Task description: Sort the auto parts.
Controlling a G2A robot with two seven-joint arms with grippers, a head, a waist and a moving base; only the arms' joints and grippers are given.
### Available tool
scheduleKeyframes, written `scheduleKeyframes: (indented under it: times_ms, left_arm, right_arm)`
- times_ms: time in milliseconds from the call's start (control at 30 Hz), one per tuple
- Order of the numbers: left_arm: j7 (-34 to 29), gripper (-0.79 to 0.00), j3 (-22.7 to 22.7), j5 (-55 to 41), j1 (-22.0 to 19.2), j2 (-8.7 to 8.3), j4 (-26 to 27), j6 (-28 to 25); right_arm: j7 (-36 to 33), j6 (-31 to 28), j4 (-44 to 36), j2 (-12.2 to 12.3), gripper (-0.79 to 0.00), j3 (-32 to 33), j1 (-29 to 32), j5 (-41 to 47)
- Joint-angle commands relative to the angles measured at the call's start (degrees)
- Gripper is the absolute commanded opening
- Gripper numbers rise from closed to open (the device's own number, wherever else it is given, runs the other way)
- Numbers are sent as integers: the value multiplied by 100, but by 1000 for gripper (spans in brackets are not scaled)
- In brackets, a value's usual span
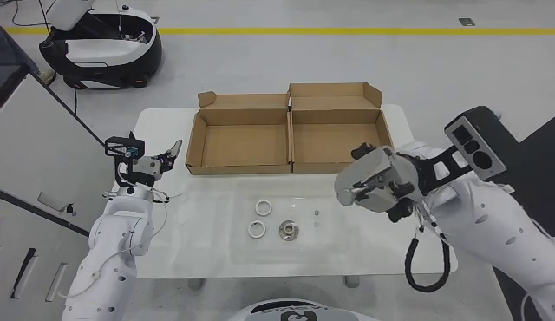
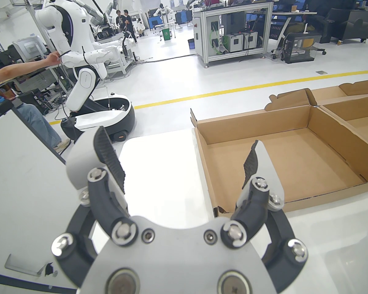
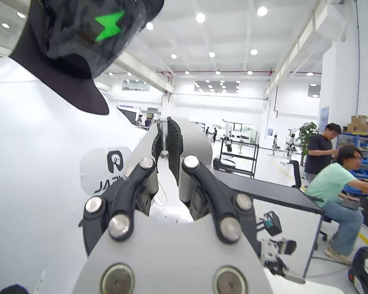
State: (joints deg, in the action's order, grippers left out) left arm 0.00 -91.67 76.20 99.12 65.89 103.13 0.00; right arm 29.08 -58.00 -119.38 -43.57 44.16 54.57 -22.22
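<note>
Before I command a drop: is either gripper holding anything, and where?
Right gripper pinches a threaded metal part along its threaded length; left gripper is open, empty.

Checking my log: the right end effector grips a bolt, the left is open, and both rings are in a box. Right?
No: the top view shows both rings on the table, boxes empty. The right end effector does grip a bolt; the left end effector is open.

Brown boxes, white table, silver threaded part, black ribbed fingers.
</note>
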Motion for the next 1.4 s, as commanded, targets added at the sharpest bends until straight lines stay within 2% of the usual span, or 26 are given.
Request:
scheduleKeyframes:
  times_ms: [0, 233, 400, 600, 867, 1067, 1233, 1367]
  left_arm:
    - [0, 0, 0, 0, 0, 0, 0, 0]
    - [0, 0, 0, 0, 0, 0, 0, 0]
    - [0, 0, 0, 0, 0, 0, 0, 0]
    - [0, 0, 0, 0, 0, 0, 0, 0]
    - [0, 0, 0, 0, 0, 0, 0, 0]
    - [0, 0, 0, 0, 0, 0, 0, 0]
    - [0, 0, 0, 0, 0, 0, 0, 0]
    - [0, 0, 0, 0, 0, 0, 0, 0]
  right_arm:
    - [218, 0, -42, -32, -785, -88, -79, 10]
    - [1040, 0, -133, -138, -785, -414, -407, -161]
    - [1323, 0, 30, -142, -785, -607, -617, -597]
    - [1166, 0, 396, -33, -785, -573, -720, -1133]
    - [1137, 0, 356, 54, -785, -592, -717, -1102]
    - [1720, 0, 98, 26, -785, -790, -822, -974]
    - [1720, 0, -83, -55, -785, -806, -897, -601]
    - [1720, 0, 67, -91, -785, -777, -917, -743]
